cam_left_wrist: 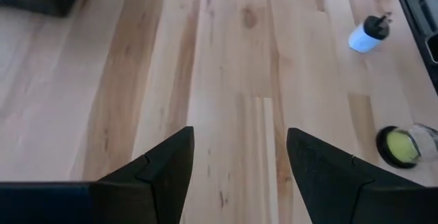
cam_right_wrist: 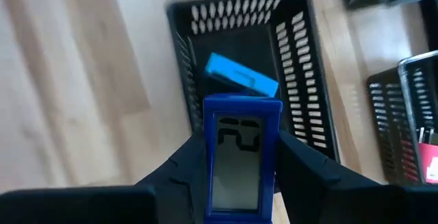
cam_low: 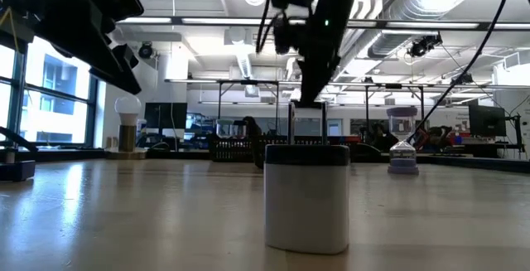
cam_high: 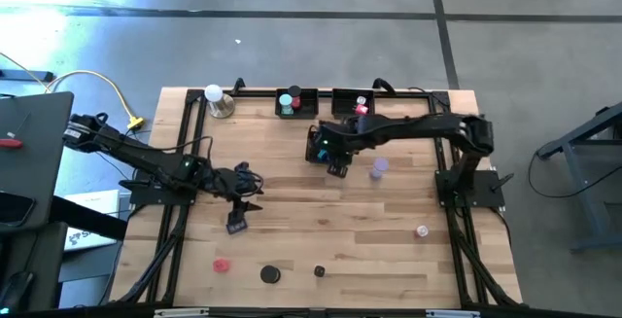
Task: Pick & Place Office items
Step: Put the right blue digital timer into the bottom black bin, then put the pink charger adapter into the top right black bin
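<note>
My right gripper (cam_high: 335,159) hovers at the table's far middle, shut on a dark blue rectangular block with a grey screen (cam_right_wrist: 239,148). Below it stands a black mesh tray (cam_right_wrist: 301,59) with a light blue block (cam_right_wrist: 241,75) lying inside. My left gripper (cam_high: 239,219) hangs open over bare wood (cam_left_wrist: 239,155), left of centre. Loose on the table rest a lavender piece (cam_high: 379,167), a pink-white piece (cam_high: 421,230), a red piece (cam_high: 222,265), a black disc (cam_high: 269,274) and a small dark piece (cam_high: 319,271). My right gripper pinches the dark blue block between its two fingers, one finger (cam_right_wrist: 188,166) on each long side (cam_right_wrist: 209,162). The screen faces the wrist camera and the block's far end sticks out past the fingertips. The block is lifted clear, above the near rim of the tray.
Two more black mesh trays (cam_high: 296,102) (cam_high: 352,102) holding small items stand along the far edge, beside a white ball on a metal base (cam_high: 216,99). The low view shows a white cylinder with a dark top (cam_low: 306,196) close by. Open wood lies at the table's middle.
</note>
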Controlling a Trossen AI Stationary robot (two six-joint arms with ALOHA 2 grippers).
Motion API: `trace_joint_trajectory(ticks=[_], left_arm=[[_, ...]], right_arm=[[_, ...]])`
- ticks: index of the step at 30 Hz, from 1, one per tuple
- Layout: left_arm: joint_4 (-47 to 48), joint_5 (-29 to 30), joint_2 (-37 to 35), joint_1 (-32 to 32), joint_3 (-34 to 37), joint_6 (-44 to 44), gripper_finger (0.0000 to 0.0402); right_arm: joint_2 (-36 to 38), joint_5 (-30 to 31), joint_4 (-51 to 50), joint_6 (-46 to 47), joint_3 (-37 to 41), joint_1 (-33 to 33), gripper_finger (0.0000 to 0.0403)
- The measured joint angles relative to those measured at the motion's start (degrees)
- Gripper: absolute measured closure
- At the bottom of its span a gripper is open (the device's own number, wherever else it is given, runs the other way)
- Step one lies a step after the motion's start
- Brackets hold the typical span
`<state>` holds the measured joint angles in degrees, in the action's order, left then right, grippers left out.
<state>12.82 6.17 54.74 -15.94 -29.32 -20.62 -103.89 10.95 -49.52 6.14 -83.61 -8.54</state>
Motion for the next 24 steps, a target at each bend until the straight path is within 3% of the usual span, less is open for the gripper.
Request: trace_joint_trajectory(ticks=[10, 15, 24], left_arm=[[0.0, 0.1, 0.0, 2.5, 0.0, 0.0, 0.0177], [0.0, 0.1, 0.0, 2.8, 0.0, 0.2, 0.0177], [0.0, 0.1, 0.0, 2.8, 0.0, 1.7, 0.0177]], right_arm=[[-6.8, -1.0, 0.4, -4.6, 0.0, -4.7, 0.0276], [-8.3, -3.9, 0.8, -4.3, 0.0, -5.9, 0.024], [-8.2, -3.6, 5.5, -4.8, 0.0, -5.7, 0.0191]])
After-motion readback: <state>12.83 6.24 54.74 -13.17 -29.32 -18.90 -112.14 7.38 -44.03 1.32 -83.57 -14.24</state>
